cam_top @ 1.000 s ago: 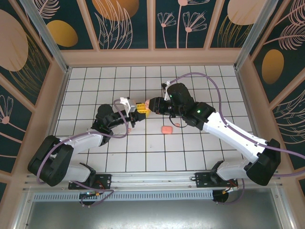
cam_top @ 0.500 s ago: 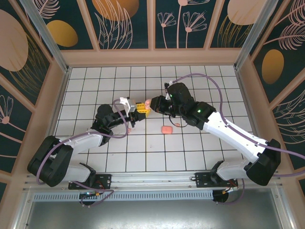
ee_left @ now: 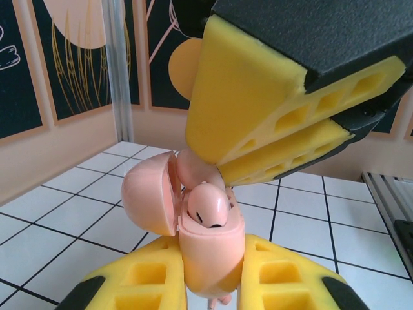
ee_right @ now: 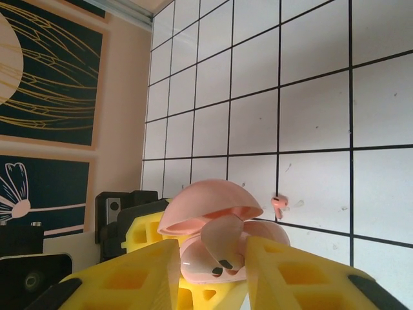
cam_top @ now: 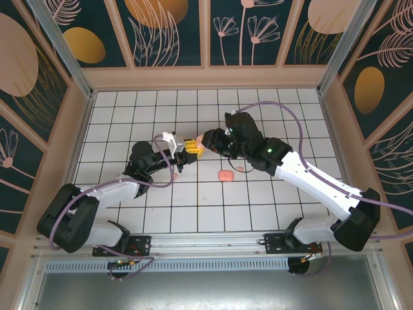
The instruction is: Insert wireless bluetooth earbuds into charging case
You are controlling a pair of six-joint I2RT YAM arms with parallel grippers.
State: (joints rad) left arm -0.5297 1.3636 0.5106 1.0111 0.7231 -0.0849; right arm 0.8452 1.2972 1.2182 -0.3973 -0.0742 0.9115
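Pink charging case is clamped open-lidded by the left gripper, steadied for an earbud flanked, perhaps held, by slightly parted fingers of the right gripper.

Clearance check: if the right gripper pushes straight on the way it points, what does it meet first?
The right gripper would first meet the earbud sitting in the open case that the left gripper clamps. It may touch already; depth is unclear.

Two robot arms are counted, two grippers, one open pink case, four small pink earbuds, one larger pink piece, all pictured over one white tiled table.
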